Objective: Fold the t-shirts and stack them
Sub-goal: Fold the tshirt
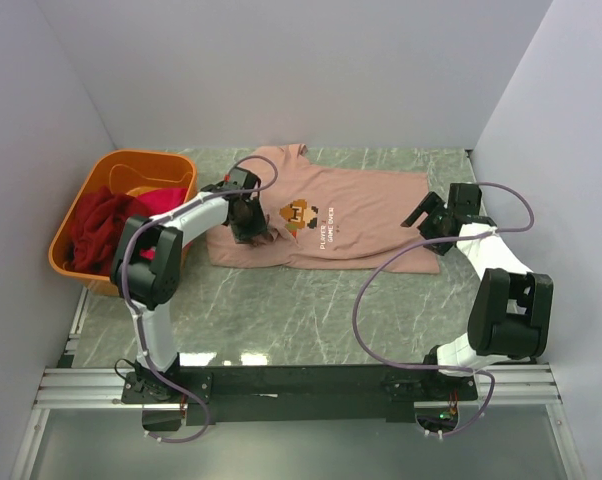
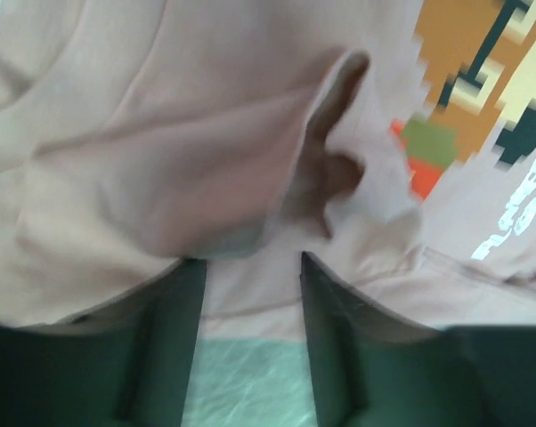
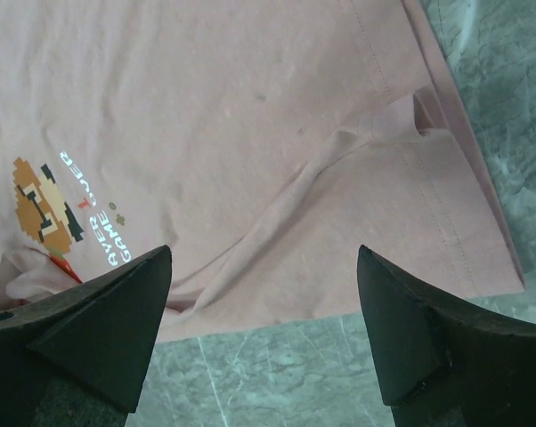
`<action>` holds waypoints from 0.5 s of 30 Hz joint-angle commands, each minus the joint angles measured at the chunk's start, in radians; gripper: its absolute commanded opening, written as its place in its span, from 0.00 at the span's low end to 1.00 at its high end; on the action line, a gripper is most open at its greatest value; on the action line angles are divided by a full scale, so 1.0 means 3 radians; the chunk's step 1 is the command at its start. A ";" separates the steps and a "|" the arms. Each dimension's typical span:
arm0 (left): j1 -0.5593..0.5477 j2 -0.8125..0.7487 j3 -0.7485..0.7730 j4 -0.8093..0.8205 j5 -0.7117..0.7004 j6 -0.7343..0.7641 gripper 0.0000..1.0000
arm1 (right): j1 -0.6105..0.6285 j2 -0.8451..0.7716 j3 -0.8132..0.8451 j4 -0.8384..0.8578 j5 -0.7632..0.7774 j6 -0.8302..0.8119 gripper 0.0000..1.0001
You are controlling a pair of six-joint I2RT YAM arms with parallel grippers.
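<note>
A dusty pink t-shirt (image 1: 361, 215) with a pixel-art figure print (image 1: 299, 216) lies spread on the green marble table. My left gripper (image 1: 249, 222) is low over the shirt's left part, beside the print. In the left wrist view it (image 2: 251, 258) is open, with the shirt's hem and a bunched fold (image 2: 335, 160) just past its fingertips. My right gripper (image 1: 421, 220) hovers at the shirt's right end. In the right wrist view it (image 3: 263, 267) is wide open and empty above the pink shirt's (image 3: 250, 133) near hem. A dark red shirt (image 1: 99, 232) and a magenta shirt (image 1: 163, 200) lie crumpled in the tub.
An orange plastic tub (image 1: 131, 160) stands at the left edge of the table, against the left arm. White walls close in the left, back and right. A metal rail (image 1: 301, 385) with the arm bases runs along the near edge. Bare marble (image 1: 301, 310) lies before the shirt.
</note>
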 commanded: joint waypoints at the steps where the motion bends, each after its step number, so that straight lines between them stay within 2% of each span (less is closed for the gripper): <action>1: -0.0001 0.0071 0.0251 0.0202 -0.0085 0.0008 0.40 | 0.0015 -0.0089 -0.0023 0.0102 0.0044 -0.0053 0.91; 3: 0.0004 0.0122 0.0399 0.0141 -0.0258 0.0029 0.29 | 0.0015 -0.0110 -0.0039 0.0071 0.0126 -0.0068 0.90; 4: 0.0019 0.0204 0.0460 0.0110 -0.0406 0.0084 0.12 | 0.0010 -0.0115 -0.0029 0.0051 0.0157 -0.0078 0.91; 5: 0.0075 0.0245 0.0592 0.0099 -0.0469 0.0120 0.01 | 0.0010 -0.0115 -0.0013 0.0025 0.0167 -0.0089 0.91; 9: 0.0270 0.0480 0.1002 0.0161 -0.0429 0.0208 0.01 | 0.0010 -0.0120 0.0018 -0.0026 0.0193 -0.0104 0.90; 13: 0.0295 0.0618 0.1299 0.0237 -0.0219 0.0325 0.01 | 0.0010 -0.0176 0.0017 -0.0062 0.0208 -0.0119 0.90; 14: 0.0295 0.0634 0.1370 0.0172 -0.0214 0.0320 0.02 | 0.0015 -0.0191 0.0012 -0.0072 0.0233 -0.0119 0.90; 15: 0.0295 0.0629 0.1381 0.0146 -0.0193 0.0315 0.11 | 0.0010 -0.0227 0.0007 -0.0077 0.0229 -0.0135 0.90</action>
